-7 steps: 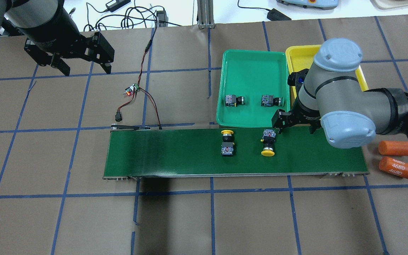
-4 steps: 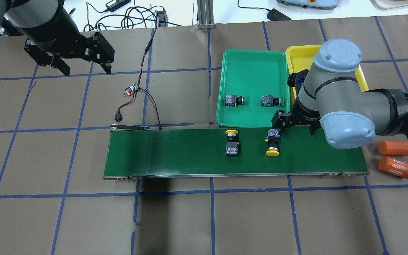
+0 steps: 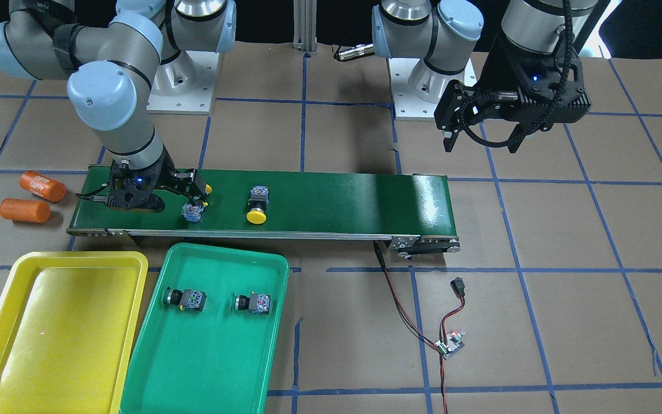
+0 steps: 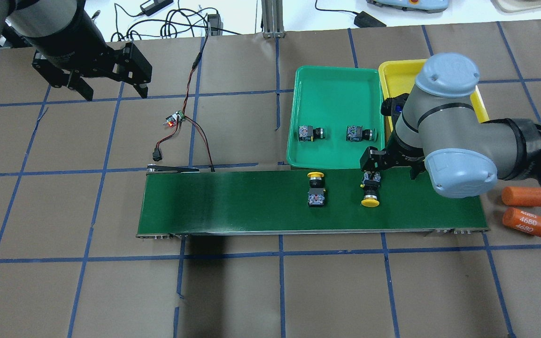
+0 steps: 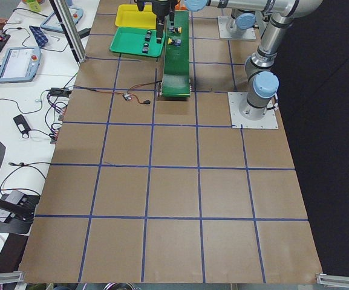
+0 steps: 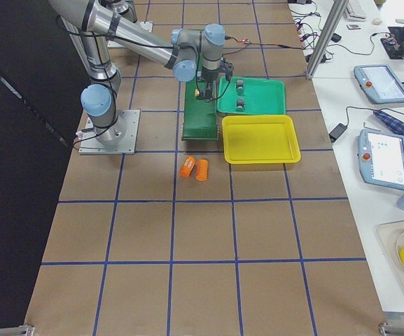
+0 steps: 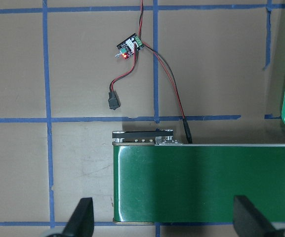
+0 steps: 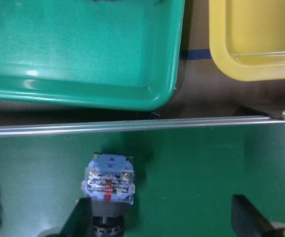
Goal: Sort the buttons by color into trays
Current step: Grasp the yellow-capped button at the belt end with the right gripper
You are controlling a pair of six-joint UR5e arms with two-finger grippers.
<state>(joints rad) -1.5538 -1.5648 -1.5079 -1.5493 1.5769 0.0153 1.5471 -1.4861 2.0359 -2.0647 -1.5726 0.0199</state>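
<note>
Hanging low over the long dark-green conveyor belt (image 4: 228, 202), the right gripper (image 4: 390, 169) has its two black fingers spread wide, gripping nothing. A yellow-capped push-button switch (image 8: 108, 183) with a blocky grey body lies on the belt between those fingers, close against one of them. Whether finger and switch touch, I cannot tell.

Seen from overhead, this switch's long axis runs across the belt from 12 to 6 o'clock. Its yellow cap points to 6 o'clock, toward the robot, and its clear-and-blue contact block points to 12 o'clock, under the gripper. At its 9 o'clock, apart from it on the same belt, the second yellow-capped button (image 4: 316, 188) lies on the same axis but reversed, with its cap to 12 o'clock. Off the belt's end at 3 o'clock lie two orange cylinders (image 4: 524, 197), one printed 4680.

Just past the belt's far edge, at 12 o'clock, sits the glossy green plastic tray (image 4: 336, 84). Two green-capped buttons (image 4: 306, 133) lie apart in its near half, each on its side along 9 to 3 o'clock, cap end toward 3 o'clock. The glossy yellow plastic tray (image 4: 392, 75) sits just beside it at 3 o'clock, partly hidden by the right arm.

Well apart at 10 o'clock, the left gripper (image 4: 113, 93) hangs above the brown paper table cover (image 4: 64, 211), its fingers wide apart and holding nothing. Nearby lies a small circuit board (image 4: 173, 119) with red and black wires.
</note>
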